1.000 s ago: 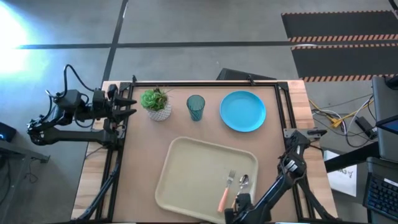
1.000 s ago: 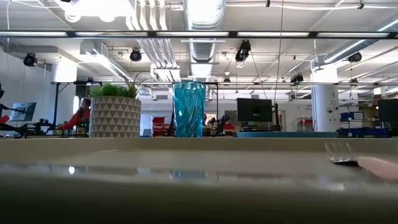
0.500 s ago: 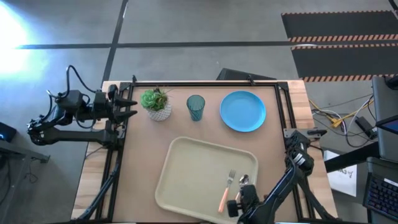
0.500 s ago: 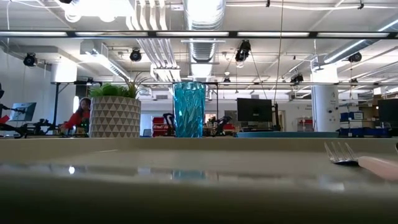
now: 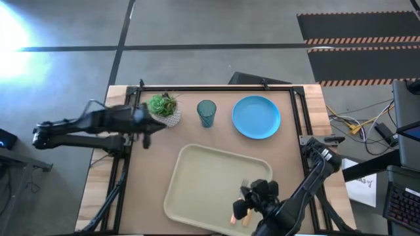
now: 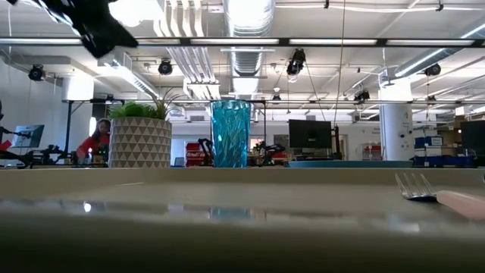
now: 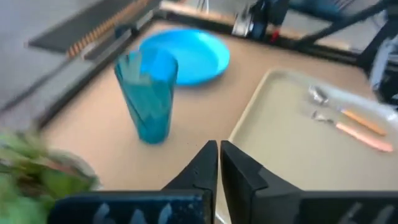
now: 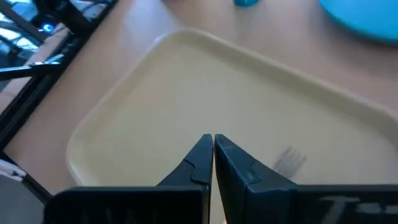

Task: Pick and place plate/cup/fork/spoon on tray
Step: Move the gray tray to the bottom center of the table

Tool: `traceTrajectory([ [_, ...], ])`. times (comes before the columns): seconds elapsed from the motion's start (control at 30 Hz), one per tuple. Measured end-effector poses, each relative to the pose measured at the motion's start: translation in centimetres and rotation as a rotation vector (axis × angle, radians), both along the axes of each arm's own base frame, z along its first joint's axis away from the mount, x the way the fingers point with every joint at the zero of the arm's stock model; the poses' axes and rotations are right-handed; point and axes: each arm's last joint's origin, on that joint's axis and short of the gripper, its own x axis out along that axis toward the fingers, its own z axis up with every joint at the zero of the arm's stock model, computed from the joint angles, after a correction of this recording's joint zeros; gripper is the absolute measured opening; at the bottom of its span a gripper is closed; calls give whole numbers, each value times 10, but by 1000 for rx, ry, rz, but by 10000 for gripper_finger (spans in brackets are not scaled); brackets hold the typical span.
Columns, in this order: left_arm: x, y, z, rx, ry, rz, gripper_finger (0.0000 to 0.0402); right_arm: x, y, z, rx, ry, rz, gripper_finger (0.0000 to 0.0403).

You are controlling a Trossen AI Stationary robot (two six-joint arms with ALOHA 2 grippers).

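Right gripper (image 5: 248,204) hangs over the tray (image 5: 197,183) at the desk's (image 5: 164,147) 5 o'clock, jaws closed and empty; the fork (image 8: 290,160) lies on the tray just ahead of them, the spoon (image 7: 339,108) beside it. Left gripper (image 5: 146,124), jaws pressed together holding nothing, is at 10 o'clock beside the potted plant (image 5: 164,108). The cup (image 5: 206,113) stands at 12 o'clock, the plate (image 5: 256,117) at 1 o'clock, both off the tray

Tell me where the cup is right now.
In the high view the cup stands upright on the table's far side, between the potted plant and the plate, outside the tray.
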Motion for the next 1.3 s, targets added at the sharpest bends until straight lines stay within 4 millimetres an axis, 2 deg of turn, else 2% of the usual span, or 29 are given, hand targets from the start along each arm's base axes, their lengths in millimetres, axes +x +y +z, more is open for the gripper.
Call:
traceTrajectory([
  [0.2, 31, -2, -50, -31, 85, -17, 0, -5, -8, 18, -73, -36, 63, 9],
  [0.4, 53, -1, -85, 18, 172, 42, 0, -10, -15, 34, -139, -76, 106, 9],
  [0.73, 85, 1, -120, 24, 213, 51, 0, -10, -16, 37, -152, -68, 127, 9],
  [1.3, 110, 2, -158, 20, 258, 46, 0, -8, -12, 37, -142, -79, 149, 9],
])
